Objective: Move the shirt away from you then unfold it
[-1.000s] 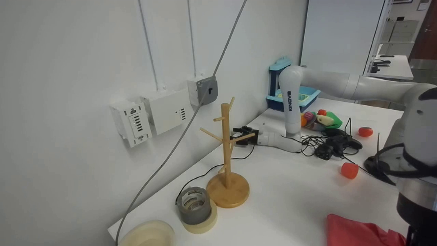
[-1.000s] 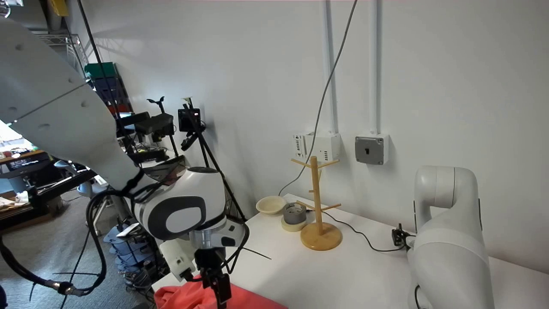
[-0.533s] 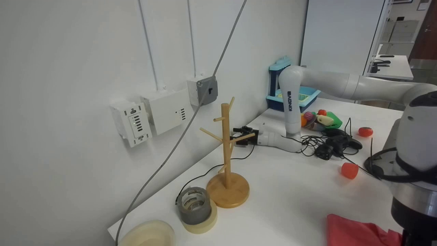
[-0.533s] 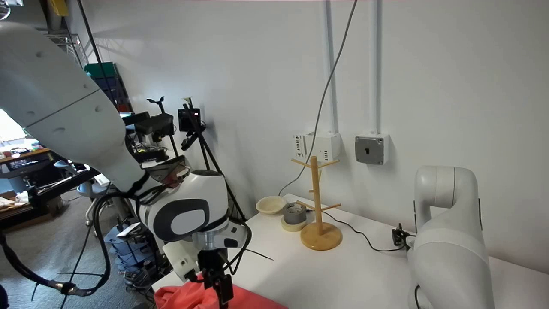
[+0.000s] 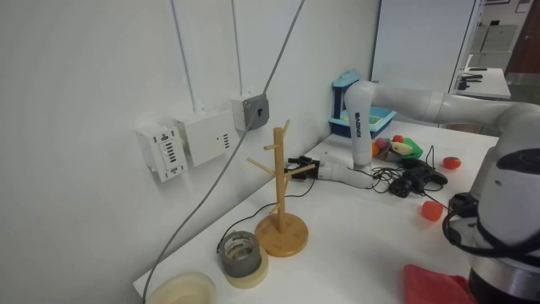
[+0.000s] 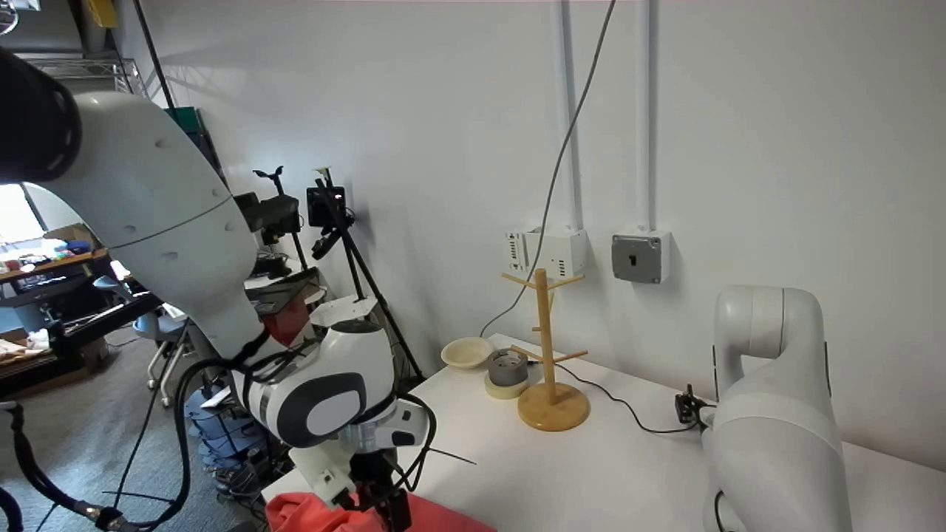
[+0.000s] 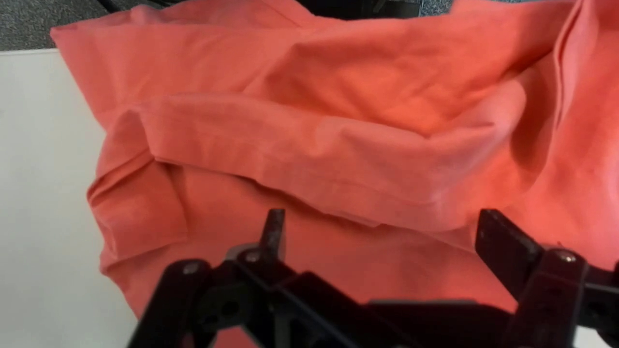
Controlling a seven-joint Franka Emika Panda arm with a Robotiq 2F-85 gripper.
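Note:
The red-coral shirt [image 7: 290,145] lies crumpled on the white table and fills most of the wrist view. A loose fold runs across its middle, and its upper part reaches past the table edge. The shirt also shows at the bottom of both exterior views [image 5: 434,287] [image 6: 318,513], cut off by the frame. My gripper [image 7: 382,217] is open over the shirt, its fingers wide apart just below the fold's edge, with no cloth pinched between them. In an exterior view the gripper [image 6: 395,510] is low over the shirt; whether the fingertips touch the cloth I cannot tell.
A wooden stand [image 5: 282,236], stacked tape rolls [image 5: 240,257] and a pale bowl [image 5: 183,291] stand toward the wall. A red cup [image 5: 432,210], a controller with cables [image 5: 415,179] and another robot arm [image 5: 358,122] are further along. The table edge [image 7: 29,52] borders the floor.
My arm has moved lower over the shirt, shifting down and left in one exterior view and down and slightly right in the other. The shirt has not visibly moved.

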